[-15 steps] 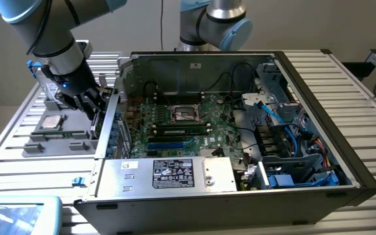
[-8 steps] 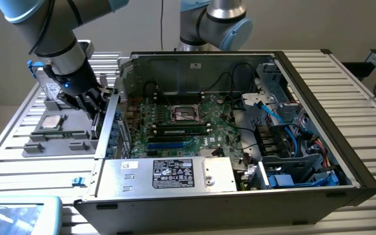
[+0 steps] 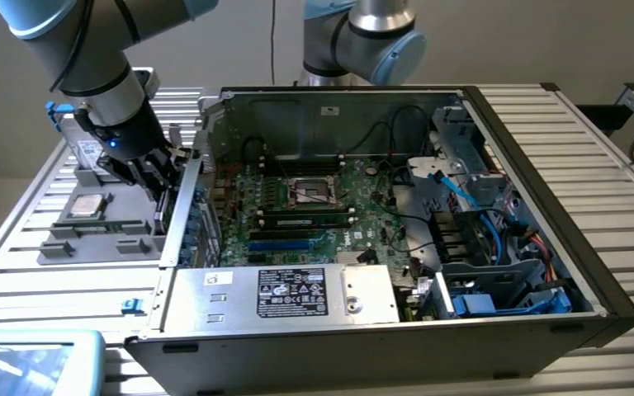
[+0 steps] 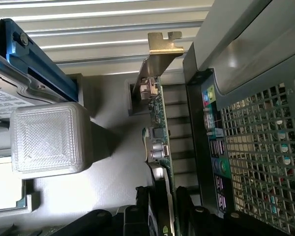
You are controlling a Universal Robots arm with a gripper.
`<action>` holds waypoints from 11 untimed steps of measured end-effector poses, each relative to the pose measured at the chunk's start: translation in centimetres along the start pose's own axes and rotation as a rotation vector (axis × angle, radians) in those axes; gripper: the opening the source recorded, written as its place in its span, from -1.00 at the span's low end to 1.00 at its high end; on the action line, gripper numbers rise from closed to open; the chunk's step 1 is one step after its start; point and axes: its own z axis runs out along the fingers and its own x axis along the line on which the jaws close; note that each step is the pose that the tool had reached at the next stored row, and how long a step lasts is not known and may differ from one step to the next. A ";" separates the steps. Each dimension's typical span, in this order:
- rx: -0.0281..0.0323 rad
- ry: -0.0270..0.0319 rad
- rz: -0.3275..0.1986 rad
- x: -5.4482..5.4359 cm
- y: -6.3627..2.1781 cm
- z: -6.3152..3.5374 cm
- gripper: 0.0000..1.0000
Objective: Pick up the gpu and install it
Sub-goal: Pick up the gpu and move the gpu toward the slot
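Observation:
The gpu [image 4: 160,123] stands on edge in a slot of the grey holder tray [image 3: 96,239], just outside the computer case at the exterior view's left. In the wrist view I see it edge-on: a thin green board with small components and a silver end bracket [image 4: 162,46]. My gripper [image 3: 154,186] reaches down over it. Its black fingers [image 4: 142,211] sit against both faces of the card, shut on it [image 4: 163,211]. In the exterior view the fingers hide most of the card.
The open computer case [image 3: 405,107] lies on the slatted table with the green motherboard [image 3: 306,206] facing up and a labelled power supply [image 3: 295,293] in front. The case's rear wall [image 4: 206,123] stands right next to the card. The tray also holds a hard drive [image 4: 0,98] and a processor [image 3: 86,206].

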 end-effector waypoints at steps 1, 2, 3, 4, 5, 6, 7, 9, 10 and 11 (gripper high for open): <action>0.0002 0.0019 0.000 0.0 0.00 0.01 -0.27; 0.0004 0.0042 0.000 0.0 -0.01 0.03 -0.31; 0.0006 0.0068 0.000 0.0 -0.01 0.05 -0.31; 0.0008 0.0090 0.001 0.0 -0.01 0.05 -0.40; 0.0012 0.0106 0.001 0.0 -0.01 0.04 -0.41; 0.0015 0.0127 0.002 0.0 -0.01 0.05 -0.41; 0.0019 0.0169 0.002 0.0 -0.01 0.06 -0.41; 0.0038 0.0314 0.004 0.0 -0.01 0.06 -0.41; 0.0052 0.0426 0.005 0.0 -0.01 0.05 -0.41; 0.0061 0.0511 0.006 0.0 0.01 -0.08 -0.41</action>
